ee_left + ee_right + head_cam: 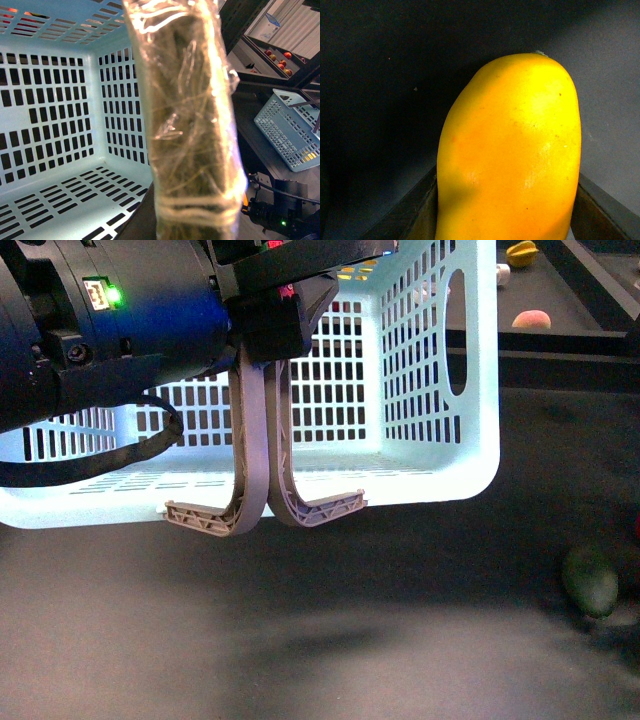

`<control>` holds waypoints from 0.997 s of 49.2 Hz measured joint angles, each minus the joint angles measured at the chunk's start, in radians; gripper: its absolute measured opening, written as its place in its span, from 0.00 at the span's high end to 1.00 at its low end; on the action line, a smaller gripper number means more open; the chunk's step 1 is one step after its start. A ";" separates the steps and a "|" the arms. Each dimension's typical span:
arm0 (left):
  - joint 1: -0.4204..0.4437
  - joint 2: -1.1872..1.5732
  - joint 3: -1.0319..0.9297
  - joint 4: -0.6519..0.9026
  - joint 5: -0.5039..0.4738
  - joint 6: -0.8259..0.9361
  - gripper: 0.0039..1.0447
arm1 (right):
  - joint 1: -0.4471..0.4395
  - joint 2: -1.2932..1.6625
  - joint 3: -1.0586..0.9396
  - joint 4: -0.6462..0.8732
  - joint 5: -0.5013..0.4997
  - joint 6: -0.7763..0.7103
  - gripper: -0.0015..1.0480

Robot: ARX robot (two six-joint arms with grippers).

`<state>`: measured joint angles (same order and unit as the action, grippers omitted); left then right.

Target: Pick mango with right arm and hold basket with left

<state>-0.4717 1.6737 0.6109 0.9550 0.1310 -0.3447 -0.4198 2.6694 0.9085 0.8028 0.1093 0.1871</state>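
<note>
**Basket hangs from left gripper, mango clamped in right**

The left gripper (268,340) is closed on both grey-brown handles (250,430) of the turquoise basket (440,470). The basket hangs tilted below the gripper, seemingly clear of the dark surface (300,640). Further right of that gripper, a dark green fruit (590,580) lies on the surface. A second basket (290,130) sits near shelves (272,50) holding red fruit. The right gripper (507,200) has its jaws pressed against the mango (510,140) between them, with dark grey surface behind
</note>
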 joint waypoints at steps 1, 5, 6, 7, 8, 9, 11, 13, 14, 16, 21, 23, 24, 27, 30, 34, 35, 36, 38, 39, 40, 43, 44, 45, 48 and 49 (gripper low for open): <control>0.000 0.000 0.000 0.000 0.000 0.000 0.93 | -0.001 -0.002 -0.002 0.000 -0.002 0.000 0.42; 0.000 0.000 0.000 0.000 0.000 0.000 0.93 | -0.006 -0.029 -0.034 0.001 -0.022 0.001 0.43; 0.000 0.000 0.000 0.000 0.000 0.000 0.93 | -0.006 -0.035 -0.040 0.001 -0.025 0.001 0.43; 0.000 0.000 0.000 0.000 0.000 0.000 0.93 | -0.007 -0.048 -0.051 0.002 -0.032 0.002 0.43; 0.000 0.000 0.000 0.000 0.000 0.000 0.93 | -0.008 -0.055 -0.058 0.002 -0.034 0.002 0.43; 0.000 0.000 0.000 0.000 0.000 0.000 0.93 | -0.008 -0.072 -0.069 0.002 -0.042 0.002 0.44; 0.000 0.000 0.000 0.000 0.000 0.000 0.93 | -0.009 -0.089 -0.081 0.002 -0.052 0.002 0.44; 0.000 0.000 0.000 0.000 0.000 0.000 0.93 | -0.010 -0.120 -0.098 0.002 -0.066 0.003 0.44; 0.000 0.000 0.000 0.000 0.000 0.000 0.93 | -0.010 -0.143 -0.111 0.002 -0.077 0.004 0.44; 0.000 0.000 0.000 0.000 0.000 0.000 0.93 | -0.010 -0.167 -0.122 -0.001 -0.089 0.006 0.44; 0.000 0.000 0.000 0.000 0.000 0.000 0.93 | 0.001 -0.291 -0.179 -0.023 -0.148 0.014 0.44; 0.000 0.000 0.000 0.000 0.000 0.000 0.93 | 0.010 -0.342 -0.200 -0.032 -0.173 0.018 0.44; 0.000 0.000 0.000 0.000 0.000 0.000 0.93 | 0.013 -0.360 -0.208 -0.036 -0.181 0.019 0.44; 0.000 0.000 0.000 0.000 0.000 0.000 0.93 | 0.031 -0.430 -0.233 -0.052 -0.210 0.021 0.44; 0.000 0.000 0.000 0.000 0.000 0.000 0.93 | 0.070 -0.544 -0.270 -0.089 -0.260 0.020 0.44; 0.000 0.000 0.000 0.000 0.000 0.000 0.93 | 0.123 -0.666 -0.304 -0.130 -0.297 0.019 0.44; 0.000 0.000 0.000 0.000 0.000 0.000 0.93 | 0.143 -0.706 -0.311 -0.146 -0.307 0.019 0.44; 0.000 0.000 0.000 0.000 0.000 0.000 0.93 | 0.164 -0.748 -0.316 -0.163 -0.315 0.019 0.44; 0.000 0.000 0.000 0.000 0.000 0.000 0.93 | 0.209 -0.826 -0.323 -0.196 -0.324 0.020 0.44; 0.000 0.000 0.000 0.000 0.000 0.000 0.93 | 0.231 -0.863 -0.323 -0.213 -0.333 0.020 0.44; 0.000 0.000 0.000 0.000 0.000 0.000 0.93 | 0.266 -0.919 -0.324 -0.238 -0.346 0.022 0.44; 0.000 0.000 0.000 0.000 0.000 0.000 0.93 | 0.325 -1.003 -0.324 -0.269 -0.377 0.031 0.44; 0.000 0.000 0.000 0.000 0.000 0.000 0.93 | 0.349 -1.033 -0.324 -0.279 -0.385 0.032 0.44; 0.000 0.000 0.000 0.000 0.000 0.000 0.93 | 0.362 -1.047 -0.324 -0.284 -0.389 0.034 0.44; 0.000 0.000 0.000 0.000 0.000 0.000 0.93 | 0.424 -1.108 -0.318 -0.307 -0.403 0.044 0.44; 0.000 0.000 0.000 0.000 0.000 0.000 0.93 | 0.436 -1.118 -0.316 -0.312 -0.403 0.045 0.44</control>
<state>-0.4717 1.6737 0.6109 0.9550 0.1310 -0.3447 0.0166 1.5513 0.5922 0.4904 -0.2939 0.2321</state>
